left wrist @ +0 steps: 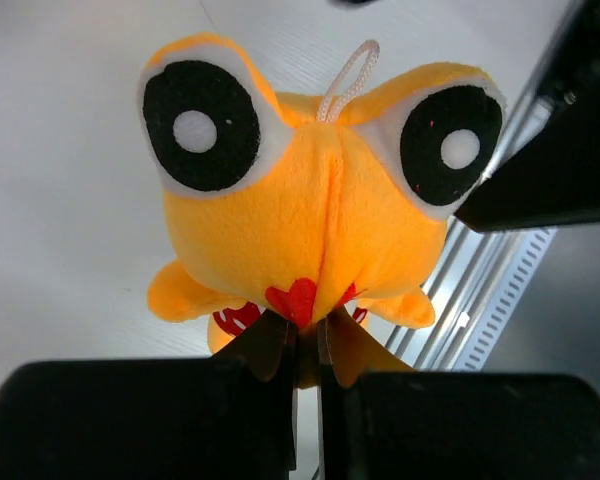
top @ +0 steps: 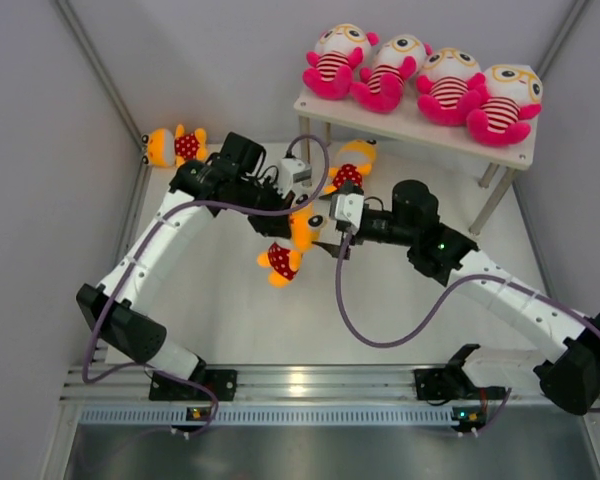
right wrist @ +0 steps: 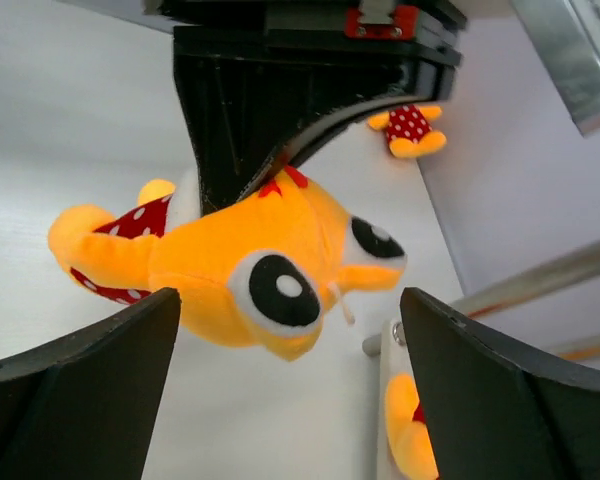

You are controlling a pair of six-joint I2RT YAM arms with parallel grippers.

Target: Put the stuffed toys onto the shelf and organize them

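An orange-yellow stuffed toy (top: 283,258) with a red dotted body hangs above the table between my two arms. My left gripper (left wrist: 308,345) is shut on it, pinching the plush just under its red mouth (left wrist: 298,300). My right gripper (right wrist: 288,300) is open, with one finger on each side of the toy's head (right wrist: 240,270) and not touching it. The shelf (top: 405,127) stands at the back right with several pink striped toys (top: 435,80) in a row on its top board. A second orange toy (top: 350,165) lies on the table near the shelf.
A third orange toy (top: 170,147) lies on the table at the far left, beside the left wall. Thin metal shelf legs (top: 495,200) reach down to the table at the right. Purple cables (top: 350,310) loop from both arms.
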